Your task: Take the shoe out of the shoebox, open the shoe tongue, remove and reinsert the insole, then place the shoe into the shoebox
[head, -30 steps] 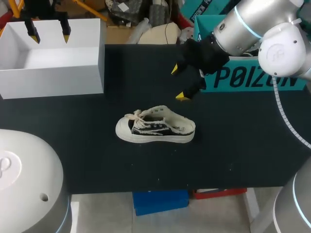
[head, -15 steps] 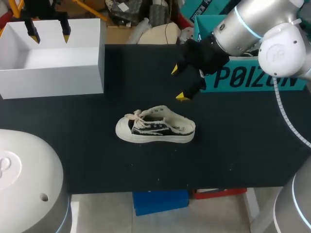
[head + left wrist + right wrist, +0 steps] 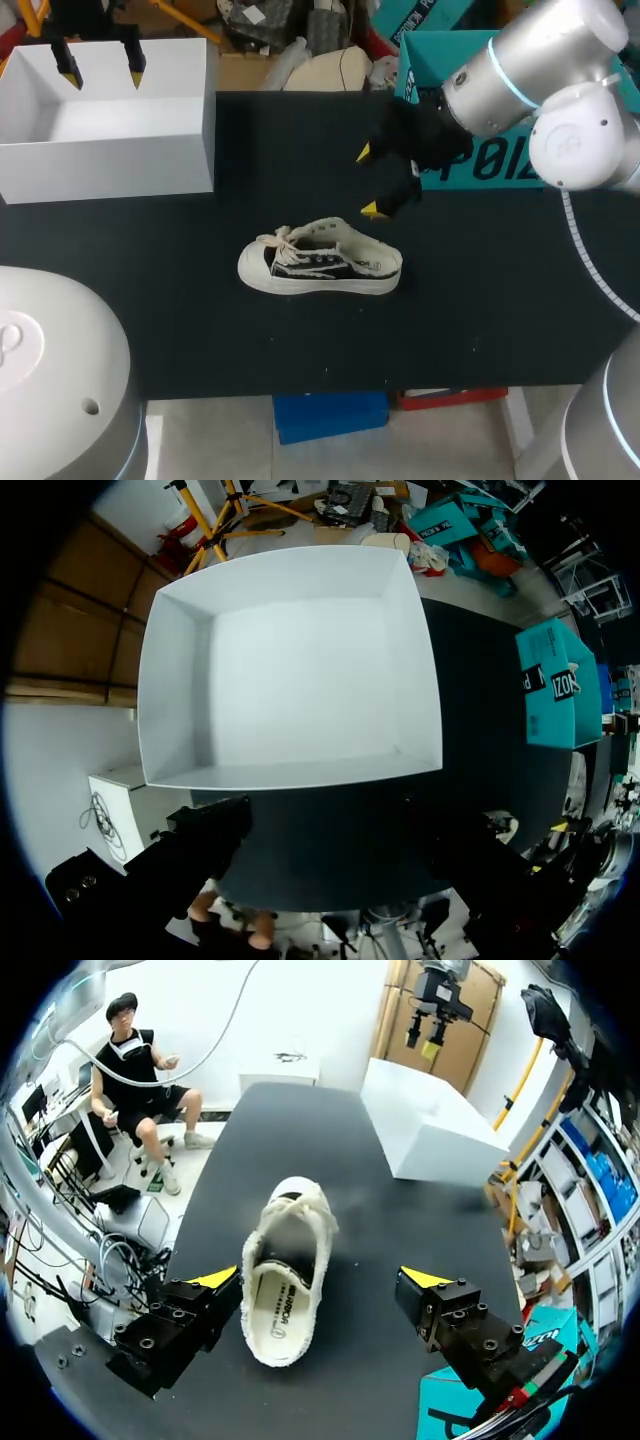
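So the shoe [image 3: 320, 262] is out on the black table [image 3: 480, 300], sitting upright on its sole and nowhere near being back in a box. First step looks done to me. The wrist cam on the right arm looks straight down into the shoe's opening, heel end closest, and the insole [image 3: 280, 1315] seems to be lying flat inside. Laces are loose and floppy at the toe end. Can't honestly tell whether the tongue is pulled open or not. My guess is the tongue and insole part is what's up next, but from this alone it could just as well be finished, with only the put-away left.

Just past the shoe's heel end hangs the right gripper [image 3: 368, 181], fingers spread wide, holding nothing and not touching the shoe. From its own cam the shoe sits in the gap between the two yellow tips, a bit ahead of them. A teal box [image 3: 500, 165] is beyond the shoe on that same side.

Farthest from the shoe, off past its toe end, is the white shoebox [image 3: 110, 165], and the shoe isn't in it. The left gripper [image 3: 102, 72] hangs over that box, well apart from the shoe, fingers apart too, gripping nothing.
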Robot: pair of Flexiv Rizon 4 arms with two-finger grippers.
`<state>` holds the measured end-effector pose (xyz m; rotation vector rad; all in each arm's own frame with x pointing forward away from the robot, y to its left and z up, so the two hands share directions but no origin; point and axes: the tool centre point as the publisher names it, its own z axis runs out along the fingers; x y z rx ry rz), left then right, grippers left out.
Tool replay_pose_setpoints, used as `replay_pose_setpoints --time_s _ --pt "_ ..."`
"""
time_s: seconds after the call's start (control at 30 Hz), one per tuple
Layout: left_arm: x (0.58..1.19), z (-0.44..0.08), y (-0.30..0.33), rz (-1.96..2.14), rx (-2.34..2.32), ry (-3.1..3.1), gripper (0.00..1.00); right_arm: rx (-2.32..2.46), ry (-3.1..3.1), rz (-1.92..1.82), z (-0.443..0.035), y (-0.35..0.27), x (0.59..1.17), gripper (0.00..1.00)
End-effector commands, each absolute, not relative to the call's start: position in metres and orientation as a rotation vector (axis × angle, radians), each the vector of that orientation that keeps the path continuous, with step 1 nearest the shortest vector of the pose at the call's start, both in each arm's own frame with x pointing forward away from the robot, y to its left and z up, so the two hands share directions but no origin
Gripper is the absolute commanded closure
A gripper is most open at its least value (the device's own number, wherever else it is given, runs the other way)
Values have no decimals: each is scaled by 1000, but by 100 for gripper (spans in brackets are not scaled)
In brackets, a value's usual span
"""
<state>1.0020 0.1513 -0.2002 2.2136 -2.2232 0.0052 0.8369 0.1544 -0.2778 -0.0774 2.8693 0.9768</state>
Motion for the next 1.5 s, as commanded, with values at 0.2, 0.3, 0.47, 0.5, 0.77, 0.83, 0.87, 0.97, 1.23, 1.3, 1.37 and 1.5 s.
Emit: replay_pose_setpoints --time_s 0.2,0.3,0.47,0.5,0.77,0.83,0.87,0.97,1.23,1.3,1.37,1.5 --pt "1001 -200 150 0 2217 -2221 0 12 2798 1035 -307 144 812 0" --pt "1001 -200 150 0 2217 -2221 0 44 2784 1087 -320 142 809 0" --pt "1001 -200 150 0 2217 -2221 0 61 2771 1128 -338 140 809 0" --pt "1001 -200 150 0 2217 -2221 0 63 2772 1130 -341 140 808 0" --pt "1001 -200 150 0 2217 -2221 0 99 2756 1217 -370 136 806 0" --pt "1001 -200 150 0 2217 -2221 0 105 2761 1225 -375 136 807 0" --pt "1001 -200 150 0 2217 -2221 0 107 2760 1228 -378 135 808 0" --pt "1001 -200 150 0 2217 -2221 0 112 2761 1235 -384 133 810 0" --pt "1001 -200 150 0 2217 -2221 0 130 2769 1270 -399 130 811 0" --pt "1001 -200 150 0 2217 -2221 0 140 2764 1282 -403 129 811 0" --pt "1001 -200 150 0 2217 -2221 0 145 2764 1287 -406 128 811 0" --pt "1001 -200 150 0 2217 -2221 0 160 2753 1312 -411 128 811 0"
